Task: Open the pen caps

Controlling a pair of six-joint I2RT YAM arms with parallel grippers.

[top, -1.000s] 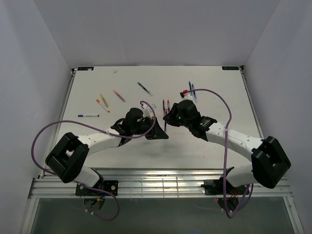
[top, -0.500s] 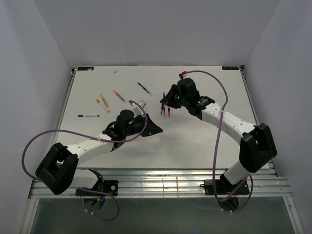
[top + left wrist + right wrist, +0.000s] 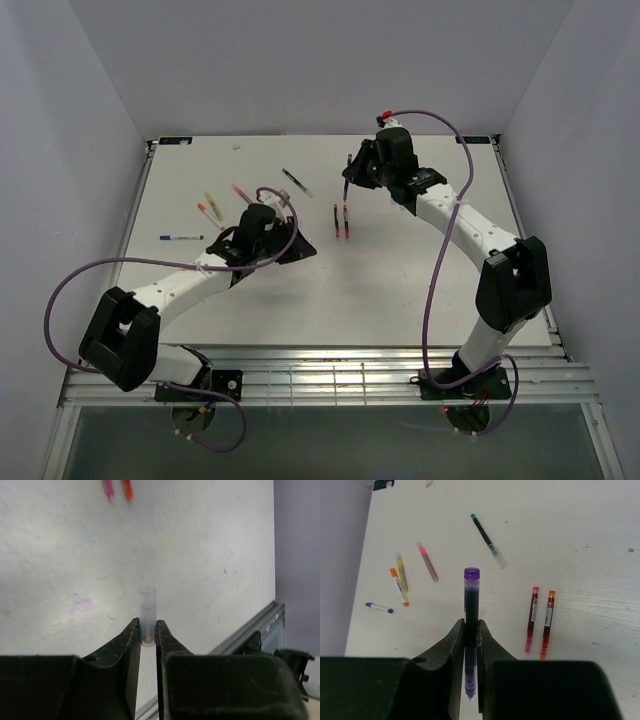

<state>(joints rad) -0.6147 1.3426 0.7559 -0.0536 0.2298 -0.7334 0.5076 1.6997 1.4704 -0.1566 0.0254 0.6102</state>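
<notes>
My left gripper [image 3: 147, 630] is shut on a short clear pen cap [image 3: 147, 611], which sticks out beyond its fingertips, off its pen. In the top view this gripper [image 3: 298, 249] hovers left of the table's middle. A dark purple pen [image 3: 471, 595] stands between the jaws of my right gripper [image 3: 471, 630], which is shut on it. Its bare tip points back toward the wrist and no cap is on it. Seen from above, the right gripper [image 3: 351, 176] is raised over the far middle of the table with the purple pen [image 3: 347, 166].
A pink pen [image 3: 532, 620] and an orange pen [image 3: 548, 625] lie side by side at the centre. Farther left lie a green pen [image 3: 487, 537], a pink capped pen [image 3: 427, 562], a yellow one [image 3: 401, 572], an orange one [image 3: 398, 586] and a blue one [image 3: 379, 608].
The two grippers met at the table's centre, then pulled apart. The right arm swung far back with the purple pen, and the left arm drew left with the cap.
</notes>
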